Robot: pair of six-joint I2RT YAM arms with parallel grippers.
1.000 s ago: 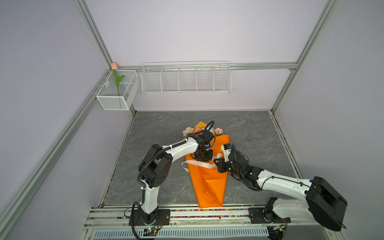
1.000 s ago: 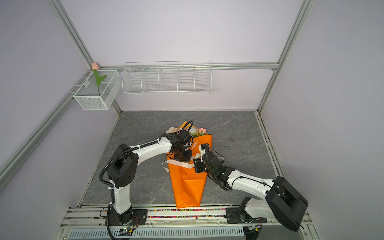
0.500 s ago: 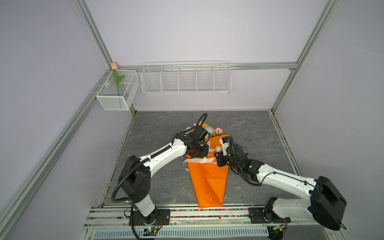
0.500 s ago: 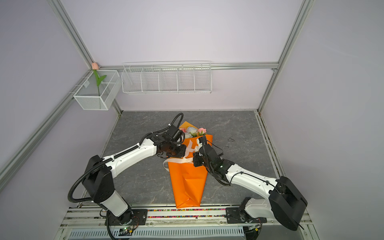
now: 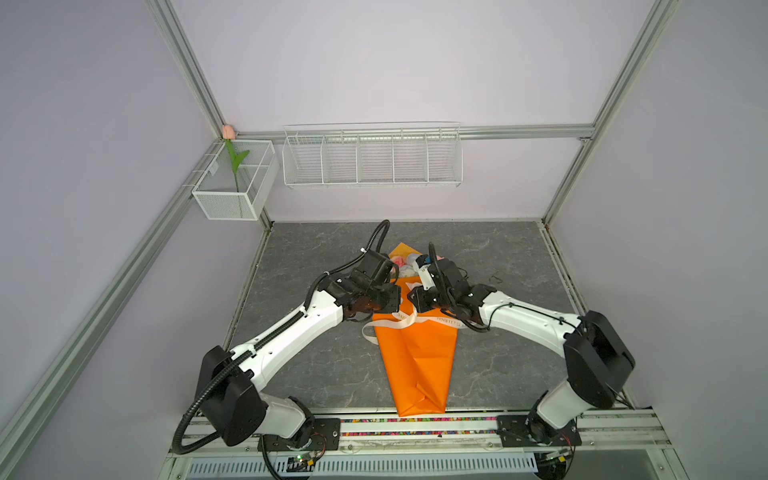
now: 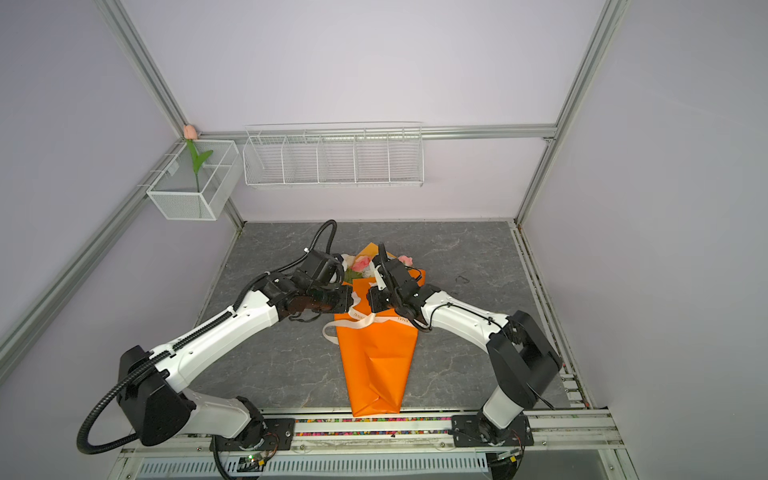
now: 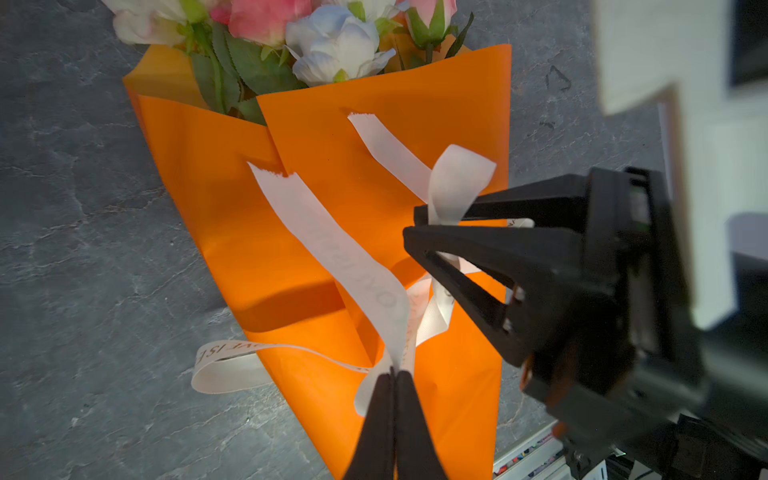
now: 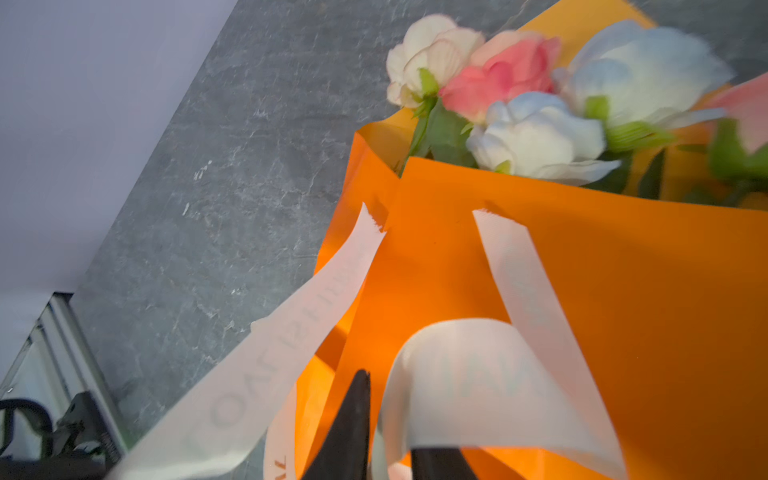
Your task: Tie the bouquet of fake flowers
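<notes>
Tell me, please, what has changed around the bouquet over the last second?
The left arm unfolded, its elbow swinging out to the left, while the left pincer kept its pinch on the white ribbon. The right pincer moved up the bouquet of fake flowers towards its blooms, a ribbon loop between its jaws. The bouquet, and the pink tulip in its wire basket, stayed put.

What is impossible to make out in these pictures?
- Print on the ribbon: faint and blurred in both wrist views, too small in both top views.
- Whether the right gripper pinches the ribbon loop: its fingers are cut off by the right wrist view's edge.
- Lower stems of the bouquet: hidden inside the orange paper.
- The small dark thing on the table: too small to name.
</notes>
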